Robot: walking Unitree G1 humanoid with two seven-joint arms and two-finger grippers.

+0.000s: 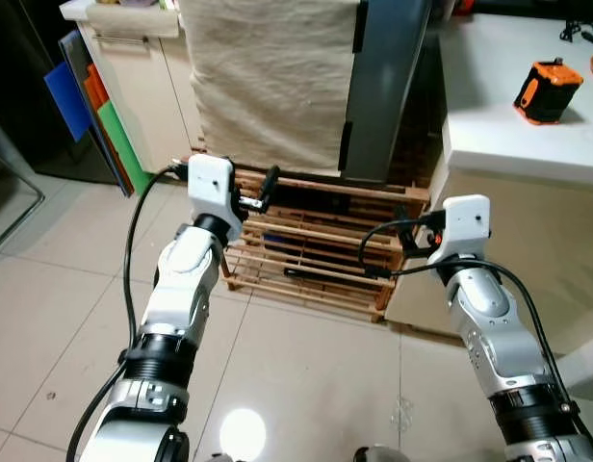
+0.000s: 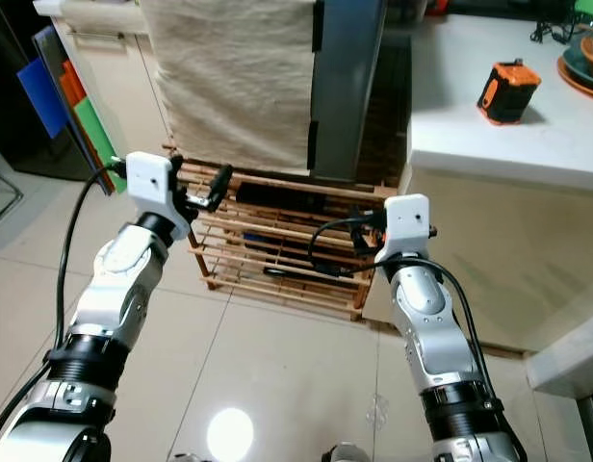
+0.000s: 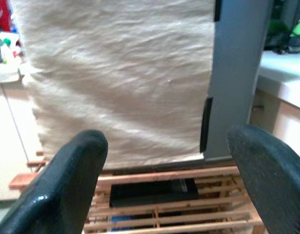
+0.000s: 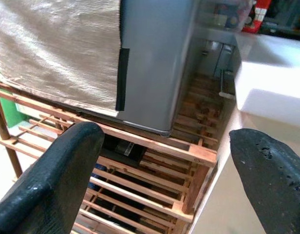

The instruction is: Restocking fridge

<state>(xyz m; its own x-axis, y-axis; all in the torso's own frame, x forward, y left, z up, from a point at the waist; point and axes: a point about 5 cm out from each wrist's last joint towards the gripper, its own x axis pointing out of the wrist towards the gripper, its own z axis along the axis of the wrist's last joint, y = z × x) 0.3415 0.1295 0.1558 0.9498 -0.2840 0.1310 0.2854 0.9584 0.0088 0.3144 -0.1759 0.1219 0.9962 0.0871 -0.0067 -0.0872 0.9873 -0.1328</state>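
Both grippers, left [image 1: 263,190] and right [image 4: 164,161], splayed empty before the cloth-draped fridge [image 4: 155,58] on its wooden rack [image 1: 316,260].

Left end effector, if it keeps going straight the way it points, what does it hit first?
Probably the beige cloth draped over the grey fridge, just above the wooden rack. The left end effector is open and empty; depth is unclear.

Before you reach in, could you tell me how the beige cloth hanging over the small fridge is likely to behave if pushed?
The beige cloth looks wrinkled and drapes loosely over the grey fridge, so it is probably floppy and light. A push would likely bunch or slide it rather than move anything solid.
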